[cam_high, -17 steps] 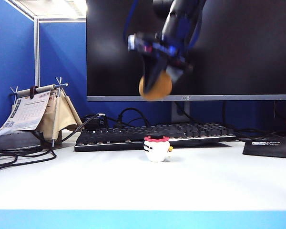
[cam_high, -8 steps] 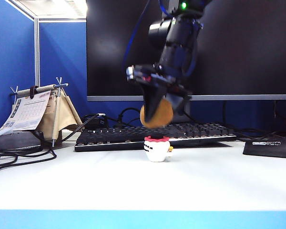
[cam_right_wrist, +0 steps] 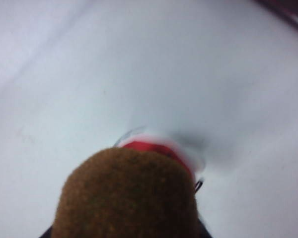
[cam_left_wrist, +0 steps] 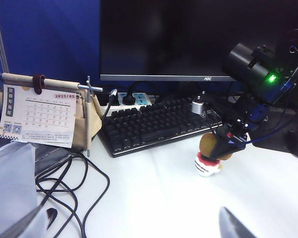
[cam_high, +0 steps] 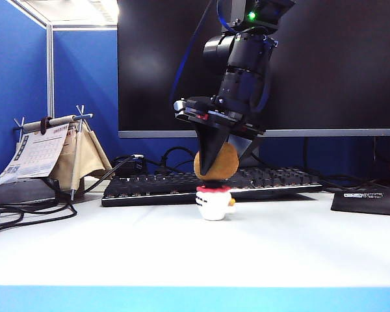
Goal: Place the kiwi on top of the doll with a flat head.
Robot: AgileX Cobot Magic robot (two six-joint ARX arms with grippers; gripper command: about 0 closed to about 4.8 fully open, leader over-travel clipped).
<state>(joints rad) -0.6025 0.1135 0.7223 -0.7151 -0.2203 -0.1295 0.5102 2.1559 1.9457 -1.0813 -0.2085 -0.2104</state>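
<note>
Kiwi held just over the doll's flat head, ready to be set down.

The kiwi (cam_high: 216, 162) sits pinched between the two fingers of the right hand (cam_high: 216, 170), directly above the doll (cam_high: 214, 202), which stands upright on the white bench (cam_high: 182, 253) in front of the keyboard (cam_high: 182, 184). Its underside looks to be touching the doll's black top or a hair above it; the exterior view is too coarse to tell which. The fruit is wider than the head, so it is probably centred this carefully because an off-centre release could let it roll off. The right arm (cam_high: 244, 65) comes down steeply from above, its fingers pointing at the bench. The left hand (cam_left_wrist: 134, 225) hangs well apart to the side, fingers spread wide and holding nothing, with only its tips showing in its own wrist view.
</note>
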